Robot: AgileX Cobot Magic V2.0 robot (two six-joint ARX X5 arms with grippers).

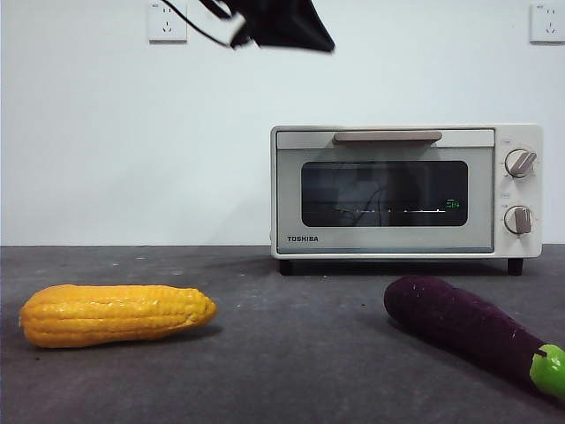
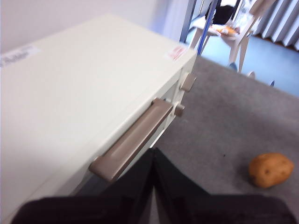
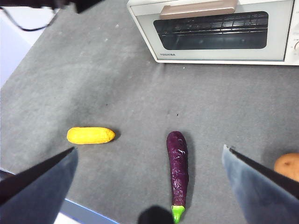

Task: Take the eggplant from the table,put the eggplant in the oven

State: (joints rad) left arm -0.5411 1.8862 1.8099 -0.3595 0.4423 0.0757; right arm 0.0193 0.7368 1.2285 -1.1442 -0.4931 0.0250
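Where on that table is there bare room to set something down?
Bare table stretches between the oven and the corn, and between corn and eggplant. It is tighter on the eggplant's other side, where a potato lies.

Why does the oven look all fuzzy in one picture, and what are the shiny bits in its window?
In the left wrist view the oven and its handle are soft and blurred, being very close to the camera. In the front view the dark window mirrors the room, with a bright streak of glare. In the right wrist view the eggplant looks sharp and casts a soft shadow.
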